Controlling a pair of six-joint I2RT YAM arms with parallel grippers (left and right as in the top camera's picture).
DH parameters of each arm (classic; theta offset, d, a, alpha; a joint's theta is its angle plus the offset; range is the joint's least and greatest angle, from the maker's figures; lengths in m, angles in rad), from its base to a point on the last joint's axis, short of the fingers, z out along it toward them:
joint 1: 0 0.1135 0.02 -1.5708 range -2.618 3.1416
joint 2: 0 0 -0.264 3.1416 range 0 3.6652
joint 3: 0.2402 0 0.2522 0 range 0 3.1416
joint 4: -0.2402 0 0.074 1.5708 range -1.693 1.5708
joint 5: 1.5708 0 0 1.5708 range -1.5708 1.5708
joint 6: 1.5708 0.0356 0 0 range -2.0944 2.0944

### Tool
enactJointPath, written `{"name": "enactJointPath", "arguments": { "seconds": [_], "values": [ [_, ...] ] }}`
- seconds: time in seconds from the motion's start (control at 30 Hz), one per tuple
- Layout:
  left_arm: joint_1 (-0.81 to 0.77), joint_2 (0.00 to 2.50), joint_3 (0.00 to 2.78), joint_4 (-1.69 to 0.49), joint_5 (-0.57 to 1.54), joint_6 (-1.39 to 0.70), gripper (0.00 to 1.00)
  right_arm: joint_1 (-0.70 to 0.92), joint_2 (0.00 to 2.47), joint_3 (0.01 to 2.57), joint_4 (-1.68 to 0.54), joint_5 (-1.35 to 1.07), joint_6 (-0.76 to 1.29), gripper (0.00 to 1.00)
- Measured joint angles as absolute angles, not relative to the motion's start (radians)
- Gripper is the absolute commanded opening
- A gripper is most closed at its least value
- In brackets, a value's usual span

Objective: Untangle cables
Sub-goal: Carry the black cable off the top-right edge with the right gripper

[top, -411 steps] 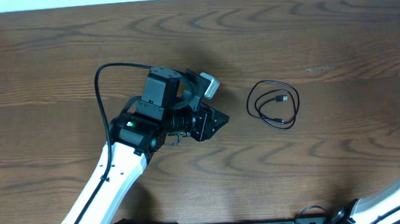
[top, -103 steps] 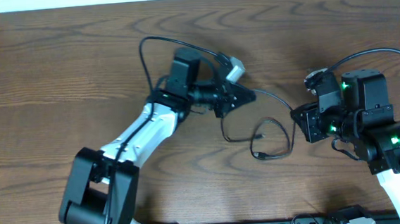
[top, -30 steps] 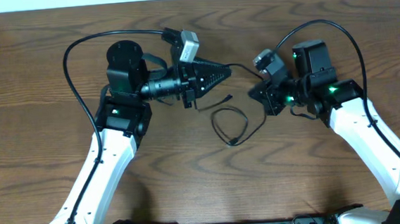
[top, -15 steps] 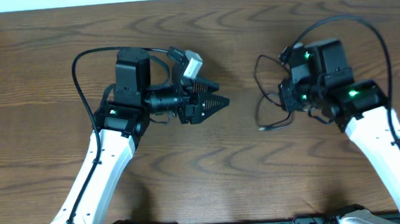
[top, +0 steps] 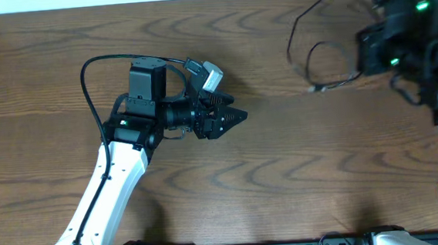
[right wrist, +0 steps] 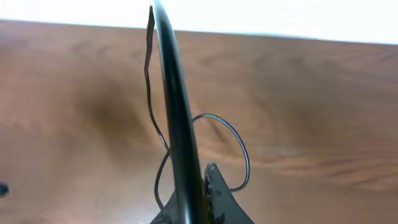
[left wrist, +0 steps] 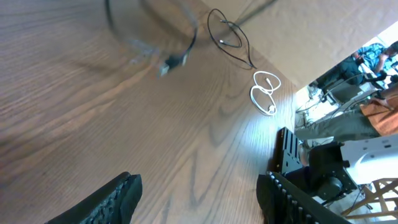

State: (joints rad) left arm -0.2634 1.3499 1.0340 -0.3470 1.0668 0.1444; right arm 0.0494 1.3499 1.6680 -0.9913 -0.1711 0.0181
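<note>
The table (top: 285,180) is marked by brown, wavy grain. A black cable (top: 310,90) is seen at two o'clock (a white cable (left wrist: 263,91) is glimpsed at four).

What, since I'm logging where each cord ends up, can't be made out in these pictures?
Left wrist view: the white cable is too small to show its plugs; the black cable has a plug smeared by blur.
Overhead: the white cable is mostly lost at the right edge.
Right wrist view: the right end effector is edge-on, hiding where it pinches the black cable.
</note>
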Motion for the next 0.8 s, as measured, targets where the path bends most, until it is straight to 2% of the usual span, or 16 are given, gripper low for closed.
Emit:
{"name": "enactJointPath", "arguments": {
  "seconds": [0.27, 0.57, 0.8],
  "values": [
    [-0.263, 1.35, 1.034, -0.349, 1.066, 0.159, 0.64, -0.09, 1.556, 1.865, -1.004, -0.233, 0.004, 0.01],
    [-0.263, 1.35, 1.034, -0.349, 1.066, 0.162, 0.65, -0.191, 2.049, 2.164, -1.005, -0.236, -0.039, 0.01],
    [-0.263, 1.35, 1.034, -0.356, 1.066, 0.162, 0.65, -0.346, 2.369, 2.482, -1.074, -0.226, 0.048, 0.01]
  ]
}}
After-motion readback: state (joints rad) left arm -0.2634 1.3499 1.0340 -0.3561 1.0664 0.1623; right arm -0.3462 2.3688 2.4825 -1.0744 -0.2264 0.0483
